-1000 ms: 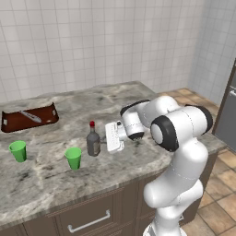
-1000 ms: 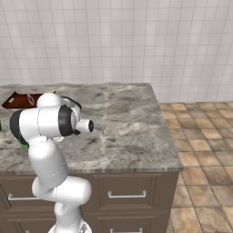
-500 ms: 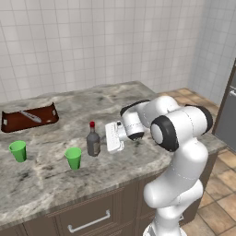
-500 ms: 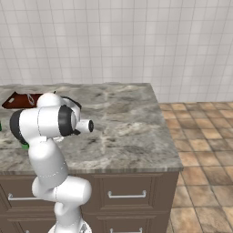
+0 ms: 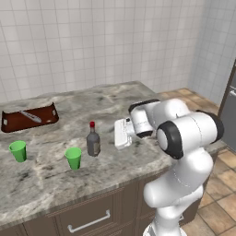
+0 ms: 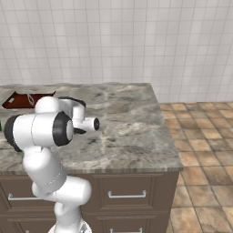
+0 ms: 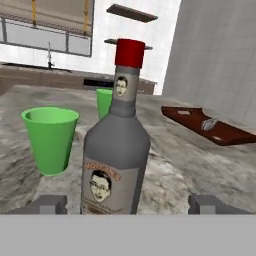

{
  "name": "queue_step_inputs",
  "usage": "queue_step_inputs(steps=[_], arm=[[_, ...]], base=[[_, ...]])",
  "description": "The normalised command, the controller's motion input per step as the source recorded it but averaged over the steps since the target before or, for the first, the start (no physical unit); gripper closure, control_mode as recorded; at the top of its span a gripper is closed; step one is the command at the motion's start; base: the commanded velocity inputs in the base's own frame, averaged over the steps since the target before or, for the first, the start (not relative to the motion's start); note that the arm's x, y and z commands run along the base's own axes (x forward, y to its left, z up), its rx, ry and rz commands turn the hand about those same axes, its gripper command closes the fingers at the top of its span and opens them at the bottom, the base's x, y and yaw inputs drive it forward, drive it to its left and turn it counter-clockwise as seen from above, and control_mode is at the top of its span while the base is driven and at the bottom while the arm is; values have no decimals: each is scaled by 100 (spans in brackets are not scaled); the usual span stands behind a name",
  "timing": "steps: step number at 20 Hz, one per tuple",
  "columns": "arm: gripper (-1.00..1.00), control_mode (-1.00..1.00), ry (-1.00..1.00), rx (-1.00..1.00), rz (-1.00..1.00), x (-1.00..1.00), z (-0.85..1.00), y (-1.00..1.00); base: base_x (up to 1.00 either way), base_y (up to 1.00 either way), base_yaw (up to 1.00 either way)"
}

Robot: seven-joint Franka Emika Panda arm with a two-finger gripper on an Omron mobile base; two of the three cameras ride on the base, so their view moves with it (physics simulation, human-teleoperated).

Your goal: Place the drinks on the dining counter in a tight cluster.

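Tool: the tool (image 7: pixel 127 204) is levelled sideways at the grey-brown bottle (image 5: pixel 93 140), its two dark fingertips (image 7: pixel 49 204) spread wide on either side of the bottle's lower body; in the hand view a clear gap shows between each tip and the glass, so the jaws stand open and grip nothing.
Bottle: upright on the marbled worktop (image 5: pixel 110 99), red cap (image 7: pixel 130 53) on top, portrait label facing the hand camera; it stands near the worktop's front edge, just left of the tool in the left base view.
Green cups: one green cup (image 5: pixel 73 157) stands just beside the bottle on its left in the left base view; a second green cup (image 5: pixel 18 150) sits well apart, further left. In the hand view the nearer cup (image 7: pixel 50 139) is left of the bottle and the other (image 7: pixel 103 102) shows behind it.
Tray: a dark brown tray (image 5: pixel 28 119) with a pale utensil lies toward the tiled wall, apart from the bottle.
Arm: the white arm (image 6: pixel 45 129) reaches low across the worktop above dark drawers (image 6: pixel 127 191).
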Motion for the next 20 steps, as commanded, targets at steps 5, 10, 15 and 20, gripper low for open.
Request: queue_step_inputs(steps=[5, 10, 15, 20], arm=[[-100, -100, 38, -14, -16, 0, 67, -61], [-100, -100, 45, -23, -19, 0, 40, -44], [-100, -100, 39, -29, -33, -16, 5, -33], [-100, -100, 28, -29, -44, -34, -5, -27]], base=[[0, 0, 0], [0, 0, 0], [0, 0, 0], [0, 0, 0]])
